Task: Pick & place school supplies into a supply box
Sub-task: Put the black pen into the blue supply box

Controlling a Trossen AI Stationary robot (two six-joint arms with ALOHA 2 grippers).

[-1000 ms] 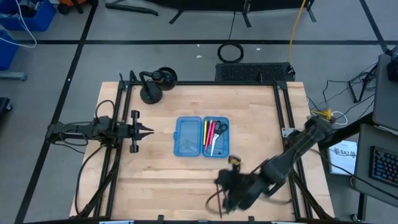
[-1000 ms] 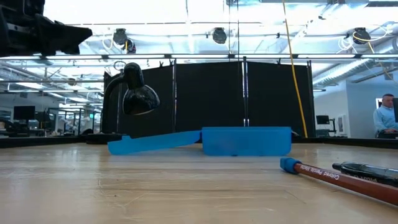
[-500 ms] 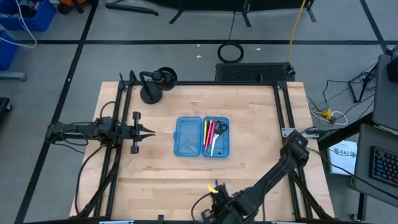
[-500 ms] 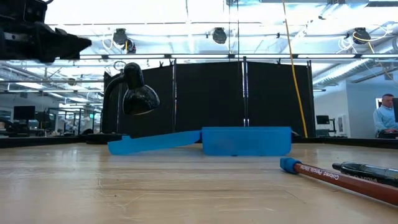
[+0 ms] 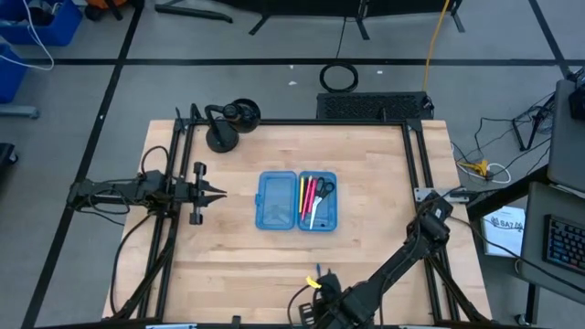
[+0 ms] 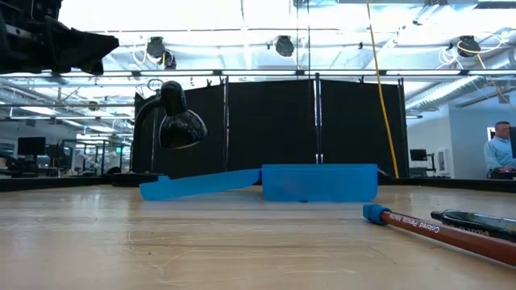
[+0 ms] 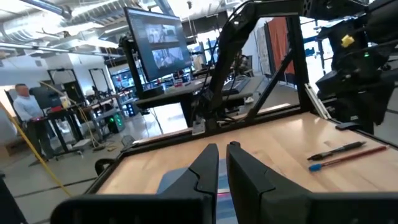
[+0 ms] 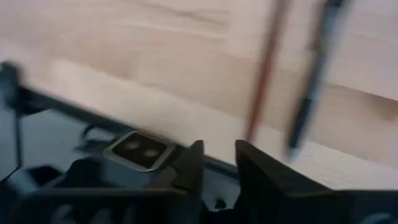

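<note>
Right gripper (image 8: pixel 217 152) low over the near table edge, fingers a narrow gap apart, holding nothing. Just ahead of the fingertips, flat and side by side: reddish pencil (image 8: pixel 264 68) and dark pen (image 8: pixel 311 81). Probably light, stiff, smooth, quick to roll; best pinched mid-shaft, across the barrel. Well beyond, open supply box (image 5: pixel 277 201). Farther off, left gripper (image 5: pixel 215 193), idle.

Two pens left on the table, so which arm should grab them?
Probably the right: its tool is at the near edge by the red pencil and black pen. The left tool waits farther off.
</note>
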